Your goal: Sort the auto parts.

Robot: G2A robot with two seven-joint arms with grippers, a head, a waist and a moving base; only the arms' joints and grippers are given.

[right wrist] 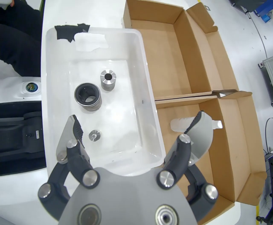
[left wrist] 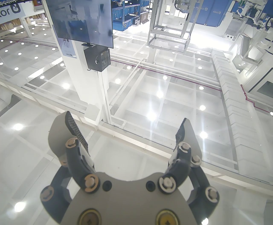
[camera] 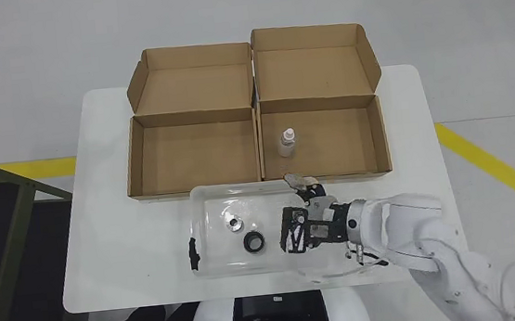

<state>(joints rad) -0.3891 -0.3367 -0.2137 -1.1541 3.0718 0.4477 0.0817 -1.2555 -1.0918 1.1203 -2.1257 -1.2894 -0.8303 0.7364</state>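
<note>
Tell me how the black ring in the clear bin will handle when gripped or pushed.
The black ring looks metal and thick-walled, so it is probably rigid and heavy for its size. It stands on its flat end in the clear bin, so a push should slide it; knocked over, its round wall would likely roll. Its smooth side may slip.

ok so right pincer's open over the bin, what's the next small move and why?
Probably slide the right pincer sideways until the small silver part sits midway between its fingertips, then lower. The pincer is open above the clear bin, but that part lies close to one finger, well off centre. Closing from here would likely miss it or knock it aside.
</note>
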